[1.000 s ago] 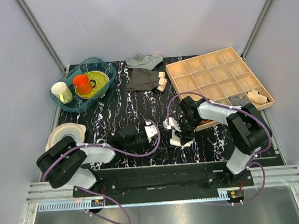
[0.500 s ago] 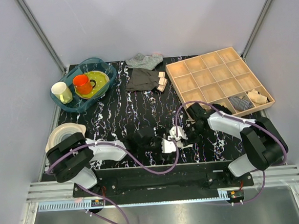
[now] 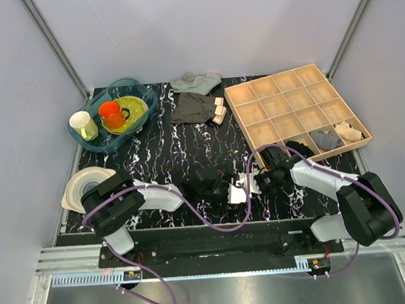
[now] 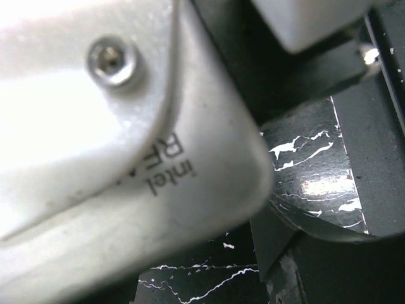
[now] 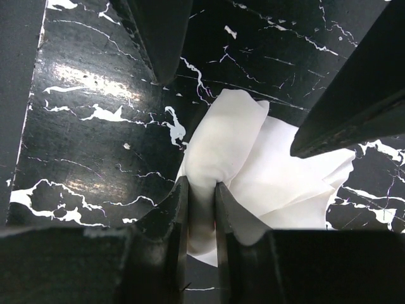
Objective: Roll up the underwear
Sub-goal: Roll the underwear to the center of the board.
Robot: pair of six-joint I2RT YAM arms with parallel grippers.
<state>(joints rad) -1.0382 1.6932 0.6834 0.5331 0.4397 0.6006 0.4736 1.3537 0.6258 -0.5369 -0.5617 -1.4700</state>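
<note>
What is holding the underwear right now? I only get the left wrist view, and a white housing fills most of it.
Observer: The right gripper. In its wrist view the jaws are pinched on a fold of the white underwear.
Operator: And the left gripper?
Observer: The left gripper is open. Its dark fingers stand wide apart over the cloth and are not clamping it.
Operator: Where on the table is this?
Observer: From the top camera, it is near the front edge of the black marble table, between the two arms and short of the wooden tray.
</note>
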